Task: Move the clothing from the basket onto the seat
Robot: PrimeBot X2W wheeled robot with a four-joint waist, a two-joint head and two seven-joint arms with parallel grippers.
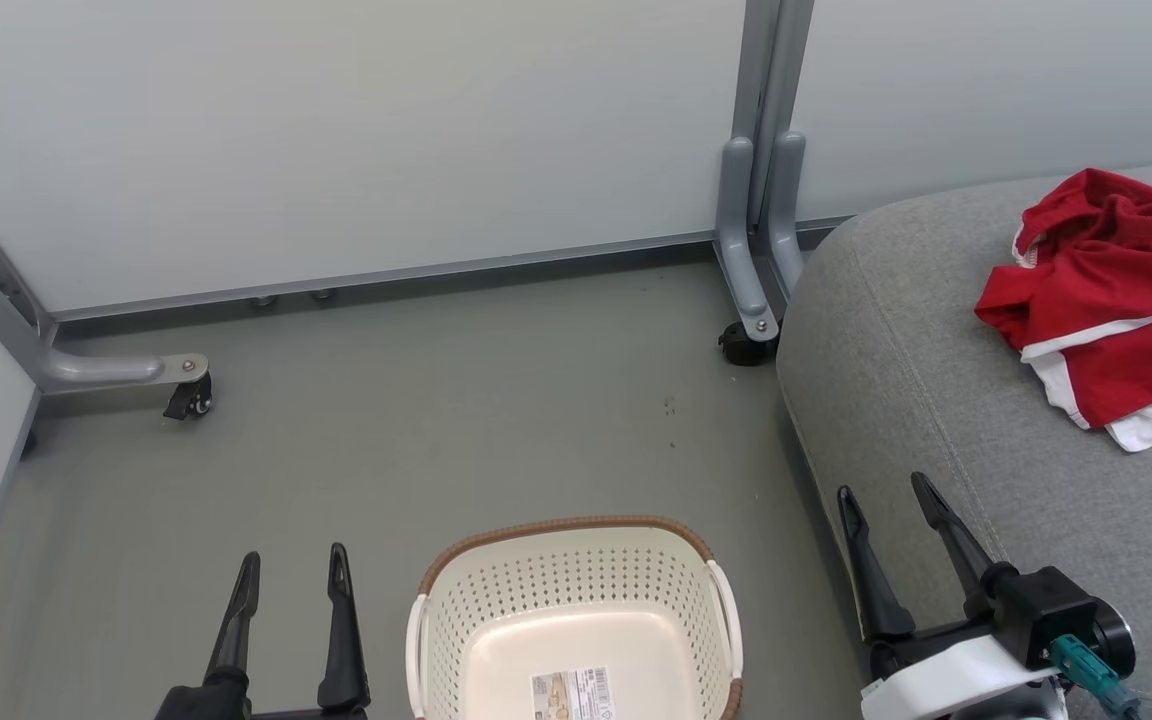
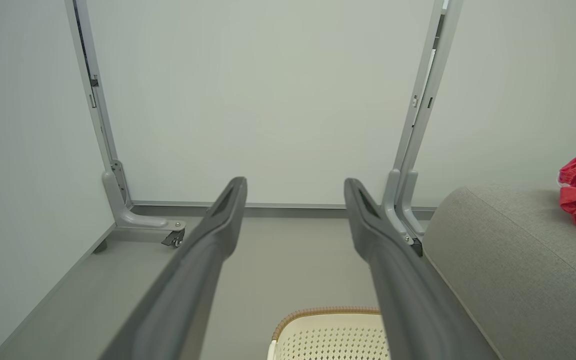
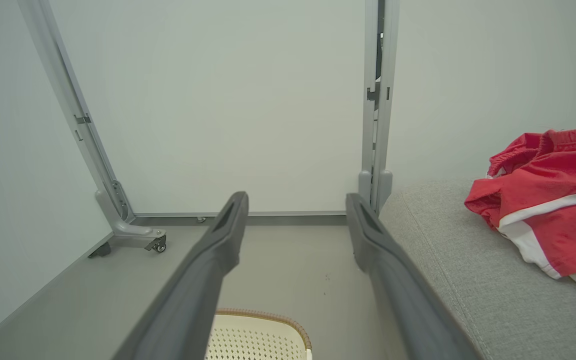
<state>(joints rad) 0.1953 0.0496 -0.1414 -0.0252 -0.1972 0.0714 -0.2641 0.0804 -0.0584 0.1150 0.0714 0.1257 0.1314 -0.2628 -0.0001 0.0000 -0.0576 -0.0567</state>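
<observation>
See the clothing (image 1: pixel 1106 300) heaped on the seat (image 1: pixel 936 380), well ahead and right of the right tool (image 1: pixel 882 485). Count one red pile, one basket (image 1: pixel 566 523) down between two tools. Find the left tool (image 1: pixel 294 552) and the right alike spread wide, gripping nothing.

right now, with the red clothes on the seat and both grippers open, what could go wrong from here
1. The laundry basket looks empty, but its near end is out of frame, so a garment might be missed there.
2. The open right gripper hangs close to the grey seat cushion; a careless move could snag it.
3. The open left gripper stands beside the basket and might knock it.
</observation>
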